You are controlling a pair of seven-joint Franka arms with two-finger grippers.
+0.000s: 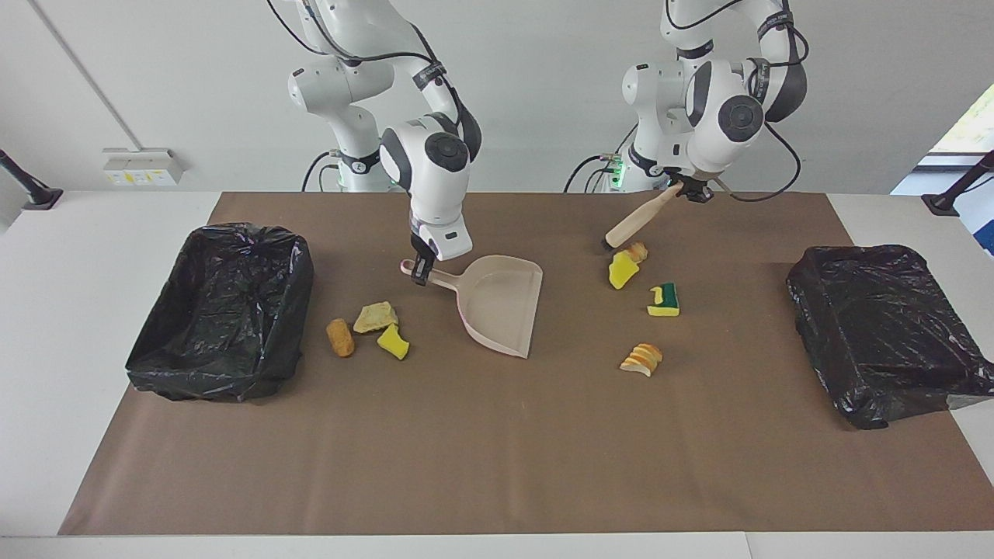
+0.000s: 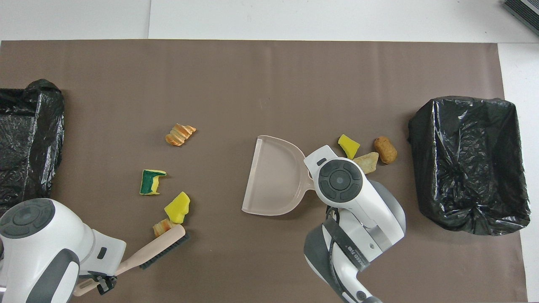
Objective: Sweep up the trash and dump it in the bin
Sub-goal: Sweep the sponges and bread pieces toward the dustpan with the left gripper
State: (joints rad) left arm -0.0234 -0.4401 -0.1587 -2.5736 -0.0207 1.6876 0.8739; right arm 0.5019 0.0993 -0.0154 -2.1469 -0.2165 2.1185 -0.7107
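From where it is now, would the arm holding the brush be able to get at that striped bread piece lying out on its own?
Probably yes. The left gripper holds the brush over the mat near the robots; a yellow scrap and the green-and-yellow sponge lie between it and the bread piece.

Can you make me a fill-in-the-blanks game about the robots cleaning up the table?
1. The right gripper is shut on the handle of the pink ____.
2. The left gripper is shut on the handle of a ____.
3. Each end of the table has a bin lined with a ____ bag.
4. The number of trash scraps inside the dustpan is ____.

Missing words: dustpan; brush; black; zero
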